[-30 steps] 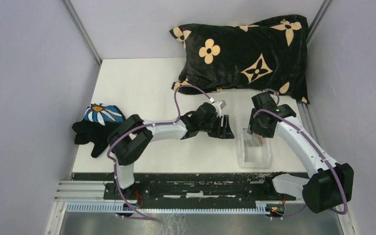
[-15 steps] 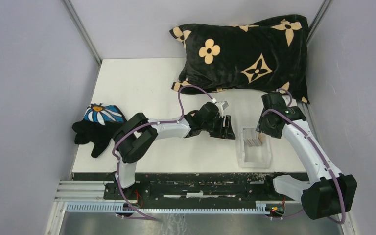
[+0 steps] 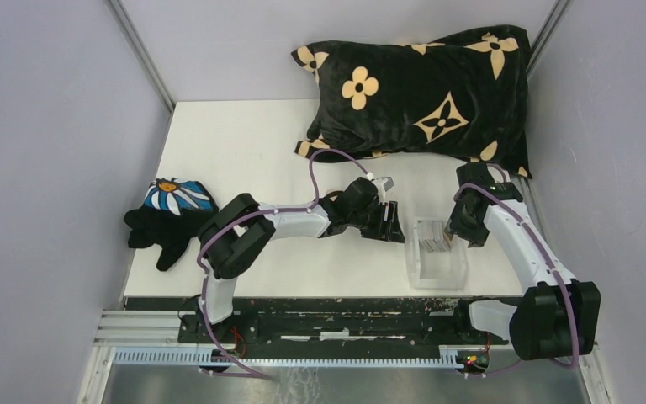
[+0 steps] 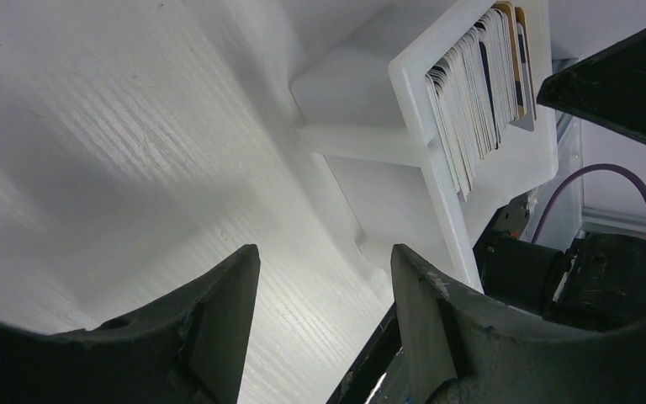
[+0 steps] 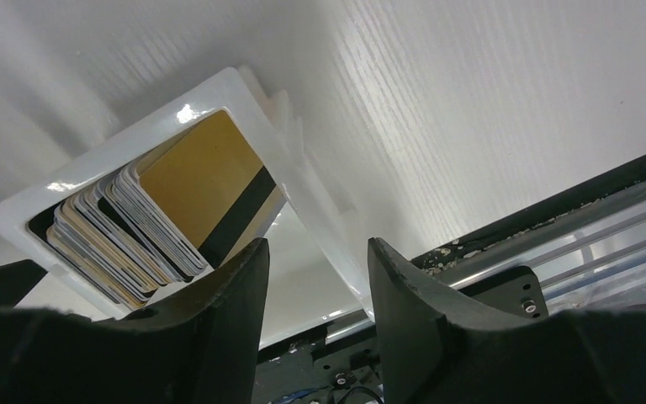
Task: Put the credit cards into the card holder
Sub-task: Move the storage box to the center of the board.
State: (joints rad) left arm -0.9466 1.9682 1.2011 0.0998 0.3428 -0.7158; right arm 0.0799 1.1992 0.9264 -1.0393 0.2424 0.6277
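Note the credit cards (image 3: 434, 238) packed on edge as one tight stack inside a clear plastic box (image 3: 437, 273) on the desk (image 3: 244, 143), right of centre and near the front edge, with a gold, dark-striped card outermost at one end. Record the card holder as that same box. Judge the task as well under way, with many cards already in the box.

Judge the step in hand as settling the cards already in the box. To do it well, bring one finger down outside the end card and the other into the gap behind it. Pinch near the top edge only. Ease it square against its neighbours. Brace the light box with the other arm against sliding or tipping.

Find the right pincer (image 3: 461, 236) just beside the box's right wall at the cards' end, jaws apart and empty; contact with the wall impossible to tell. Find the left pincer (image 3: 391, 227) near the box's left side, clear of it, jaws likewise parted and empty over bare desk.

Further out, note a black flowered pillow (image 3: 420, 93) at the desk's far edge and a black glove (image 3: 168, 215) with a daisy print at the left edge, both well apart from the box.
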